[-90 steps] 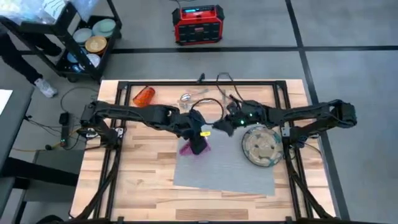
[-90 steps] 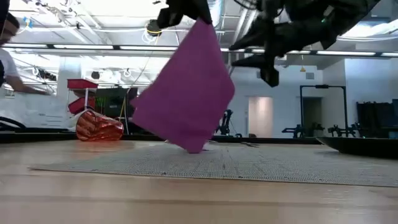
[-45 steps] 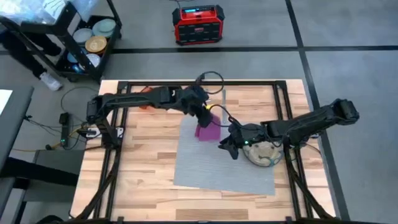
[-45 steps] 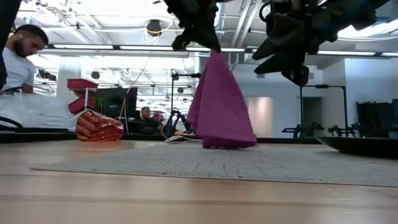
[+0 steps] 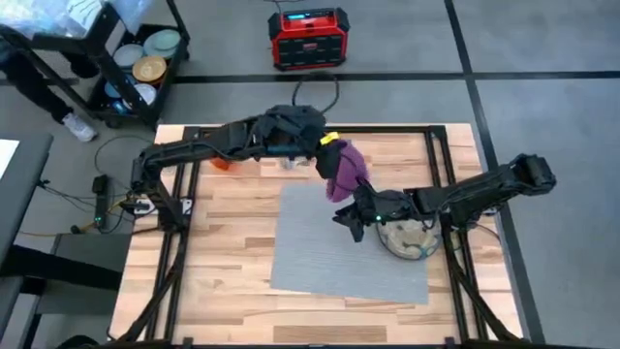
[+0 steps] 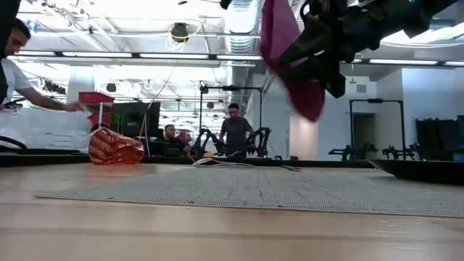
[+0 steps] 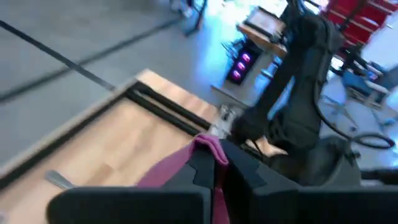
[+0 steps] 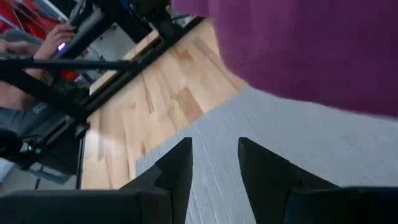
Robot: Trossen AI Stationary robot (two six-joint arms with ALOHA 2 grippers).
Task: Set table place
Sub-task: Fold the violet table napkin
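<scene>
Above placemat (image 5: 334, 247), left gripper (image 5: 330, 145) (clamped) lifts napkin (image 5: 344, 170).

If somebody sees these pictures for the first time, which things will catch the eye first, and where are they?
The magenta napkin stands out first: it hangs in the air from the left gripper, above the far edge of the grey placemat. Just beside it the right gripper hovers open over the placemat, next to the patterned plate at the mat's right side.
</scene>
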